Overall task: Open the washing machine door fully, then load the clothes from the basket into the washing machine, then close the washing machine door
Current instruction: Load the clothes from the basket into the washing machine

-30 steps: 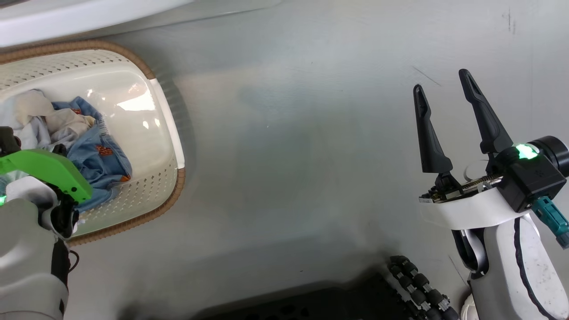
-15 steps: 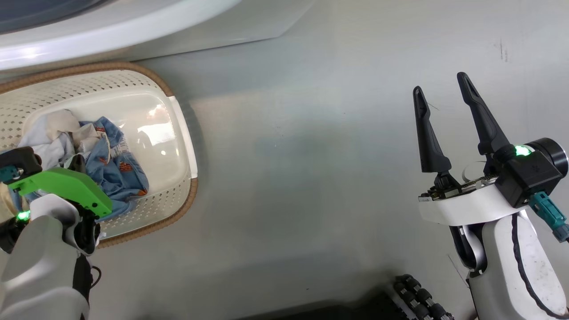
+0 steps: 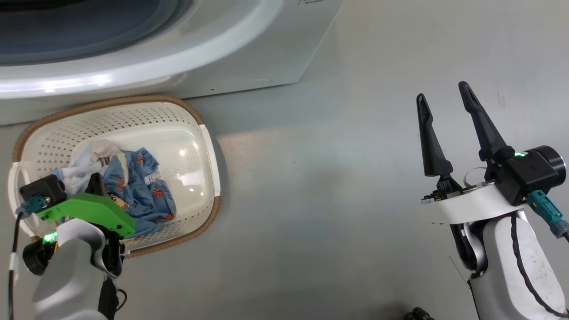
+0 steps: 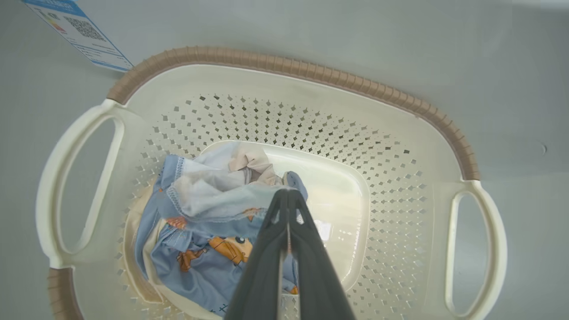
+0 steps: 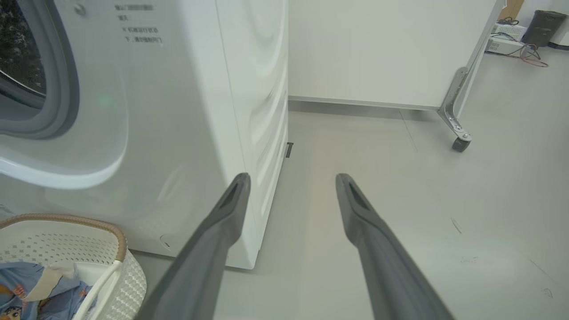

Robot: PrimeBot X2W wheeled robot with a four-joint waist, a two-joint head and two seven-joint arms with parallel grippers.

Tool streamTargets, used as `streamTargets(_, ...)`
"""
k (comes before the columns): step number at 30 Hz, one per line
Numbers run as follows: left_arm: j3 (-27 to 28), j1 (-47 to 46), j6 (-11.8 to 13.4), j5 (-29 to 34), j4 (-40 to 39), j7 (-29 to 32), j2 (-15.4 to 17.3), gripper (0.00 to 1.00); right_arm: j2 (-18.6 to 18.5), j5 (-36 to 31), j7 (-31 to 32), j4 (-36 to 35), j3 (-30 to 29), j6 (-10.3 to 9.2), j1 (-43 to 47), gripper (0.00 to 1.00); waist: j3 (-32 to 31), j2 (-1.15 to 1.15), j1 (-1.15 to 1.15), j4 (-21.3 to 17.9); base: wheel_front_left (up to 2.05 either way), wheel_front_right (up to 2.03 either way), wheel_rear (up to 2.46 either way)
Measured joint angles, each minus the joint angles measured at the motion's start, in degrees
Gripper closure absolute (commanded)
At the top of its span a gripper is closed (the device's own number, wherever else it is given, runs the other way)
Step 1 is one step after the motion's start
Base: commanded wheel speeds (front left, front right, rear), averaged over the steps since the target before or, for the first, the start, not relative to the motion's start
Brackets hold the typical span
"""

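The cream basket point(image 3: 111, 101) with its brown rim stands on the floor in front of the white washing machine point(image 3: 249, 58). Light blue printed clothes point(image 3: 142, 195) with white cloth lie in its bottom. My left gripper point(image 3: 95, 180), under a green cover, points down into the basket. In the left wrist view the left gripper point(image 4: 288, 192) is shut, its tips at the top of the clothes point(image 4: 200, 213), with no cloth visible between the fingers. My right gripper point(image 3: 442, 91) hangs open over bare floor, far to the right. The washing machine door is out of view.
The right wrist view shows the washing machine point(image 5: 178, 111) front with its grey gasket and drum point(image 5: 18, 44), the basket point(image 5: 66, 220) below it, and open floor to the right. A white panel on a caster point(image 5: 460, 144) stands further back. A blue sticker point(image 4: 80, 35) is low on the machine.
The head camera has moved, so the basket sits lower and further right in view and more of the washing machine shows. Both grippers keep their state; the left stays over the clothes.
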Motion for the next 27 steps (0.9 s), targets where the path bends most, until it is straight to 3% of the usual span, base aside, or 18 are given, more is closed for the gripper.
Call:
streamTargets(15,-2.69,6.23,0.00,-3.31,-7.21,-2.60,-1.62,1.00,-0.16,0.53,0.00,2.34,-0.78,0.00,3.46,0.00,-11.15,0.00,0.00,3.72,0.00,0.00,0.00)
streamTargets(27,-3.39,15.22,0.00,-2.63,-12.76,-3.33,-0.75,1.00,-0.60,1.83,0.00,4.46,1.42,0.00,8.27,0.00,-21.21,0.00,0.00,5.83,0.00,0.00,0.00)
